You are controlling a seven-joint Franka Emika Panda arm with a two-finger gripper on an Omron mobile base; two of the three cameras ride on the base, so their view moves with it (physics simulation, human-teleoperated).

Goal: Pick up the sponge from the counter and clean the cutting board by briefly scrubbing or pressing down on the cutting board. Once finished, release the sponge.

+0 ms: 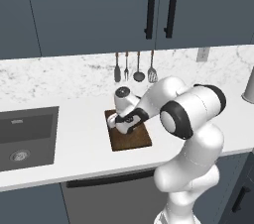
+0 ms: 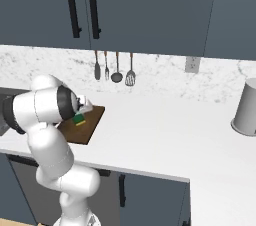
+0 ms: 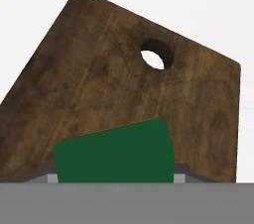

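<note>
While my hand view shows the green-topped sponge [image 3: 115, 152] at 6 o'clock over the cutting board [image 3: 99, 79], below its hole, my right base view shows its yellow layer. Whether the gripper [image 1: 120, 125] clamps it, I cannot tell.

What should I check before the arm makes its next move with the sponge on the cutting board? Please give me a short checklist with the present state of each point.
1. Sponge is over the cutting board, not the bare counter: ok.
2. Sponge sits at the gripper: ok, but whether the fingers clamp it: cannot tell.
3. Sponge presses flat on the wood: cannot tell.
4. Board lies flat on the counter, apart from the sink: ok.
5. Bare board around the sponge for scrubbing: ok.
6. Hanging utensils are well behind the arm: ok.
</note>
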